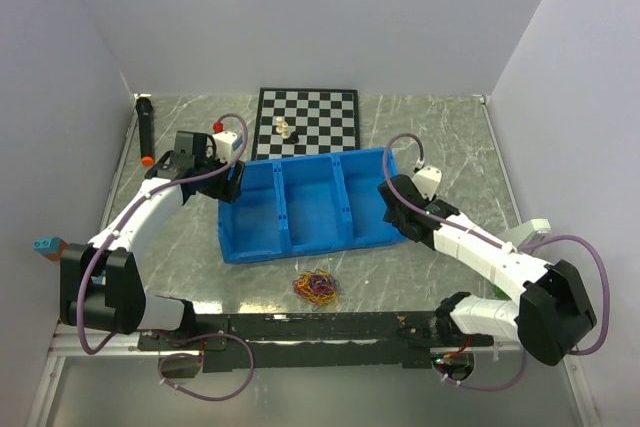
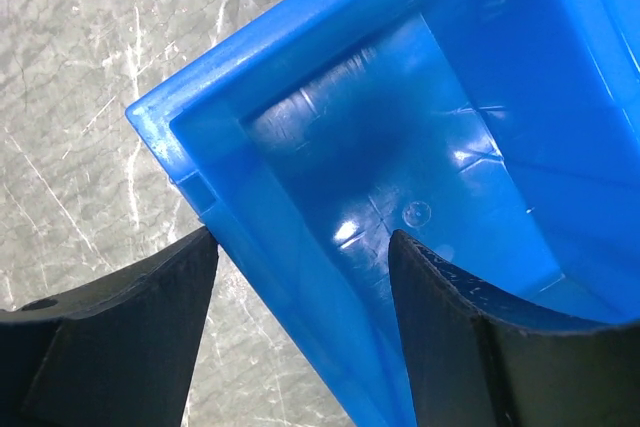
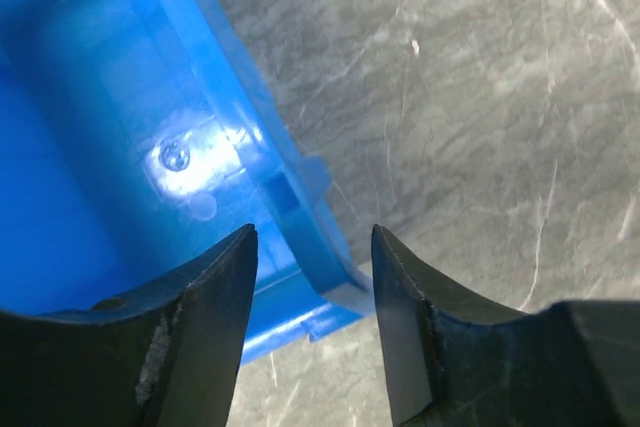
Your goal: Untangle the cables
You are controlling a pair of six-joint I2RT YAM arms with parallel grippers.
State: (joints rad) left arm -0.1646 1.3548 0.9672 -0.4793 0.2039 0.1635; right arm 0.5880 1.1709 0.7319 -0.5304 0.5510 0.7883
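Bunch of thin yellow-orange, red & dark purple cables [image 1: 316, 288] lay on grey marbled table [image 1: 440, 137], just in front of blue plastic 3-compartment bin [image 1: 300, 245], well apart from both arms. L fingers [image 2: 120, 337] were apart, astride bin's far-left corner wall, one inside, one outside. R fingers [image 3: 200, 327] apart too, straddling bin's right-end wall by a corner; couldn't tell if either pair pressed the plastic.

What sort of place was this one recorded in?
Probably a robot lab test cell, not a home: plain white partition walls box in a marble-patterned tabletop, and the props on it are unrelated: a blue three-compartment bin, a chessboard and a bunch of cables.
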